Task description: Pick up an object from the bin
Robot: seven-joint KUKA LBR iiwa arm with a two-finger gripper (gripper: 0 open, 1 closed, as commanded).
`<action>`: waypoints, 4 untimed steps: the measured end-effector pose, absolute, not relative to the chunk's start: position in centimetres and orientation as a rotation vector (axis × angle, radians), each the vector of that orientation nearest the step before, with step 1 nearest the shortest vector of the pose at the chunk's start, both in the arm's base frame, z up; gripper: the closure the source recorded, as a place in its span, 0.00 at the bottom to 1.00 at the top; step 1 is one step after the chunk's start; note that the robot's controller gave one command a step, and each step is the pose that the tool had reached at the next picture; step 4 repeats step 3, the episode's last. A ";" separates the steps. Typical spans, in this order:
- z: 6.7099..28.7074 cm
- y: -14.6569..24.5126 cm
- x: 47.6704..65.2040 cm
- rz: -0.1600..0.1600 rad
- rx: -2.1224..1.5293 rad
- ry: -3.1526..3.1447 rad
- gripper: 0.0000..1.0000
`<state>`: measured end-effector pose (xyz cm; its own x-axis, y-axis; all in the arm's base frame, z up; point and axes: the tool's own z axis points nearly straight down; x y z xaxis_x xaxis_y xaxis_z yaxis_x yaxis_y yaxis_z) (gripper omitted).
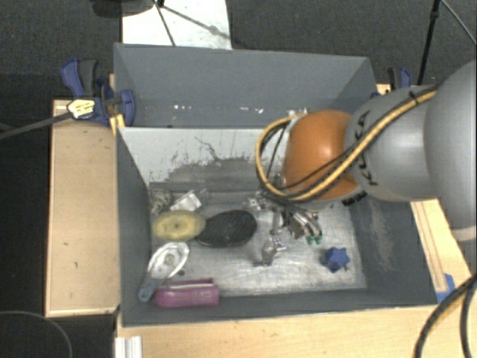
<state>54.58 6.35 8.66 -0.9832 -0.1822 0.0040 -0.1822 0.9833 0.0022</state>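
Note:
My gripper (268, 253) hangs below the orange wrist cover in the middle of the bin, its tip down near the floor. Just left of it lies a black oval brush-like thing (226, 228). A small blue block (335, 259) rests on the floor to its right. A small green piece (315, 238) shows right beside the gripper body; whether it lies loose I cannot tell. Nothing shows held in the gripper.
Along the left side lie a yellow round disc (177, 226), a crumpled silver piece (183, 200), a silvery scoop with a blue handle (165, 265) and a purple oblong thing (188, 296) at the front left. The arm covers the bin's right rear.

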 end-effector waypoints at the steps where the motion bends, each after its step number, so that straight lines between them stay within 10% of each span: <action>1: 7.1 13.2 57.4 -0.004 0.303 -3.131 0.00; 2: 7.2 12.9 57.3 -0.003 0.293 -3.130 1.00; 3: 22.7 14.1 55.1 -0.004 0.270 -3.139 1.00; 4: 22.7 14.1 55.1 -0.004 0.270 -3.139 1.00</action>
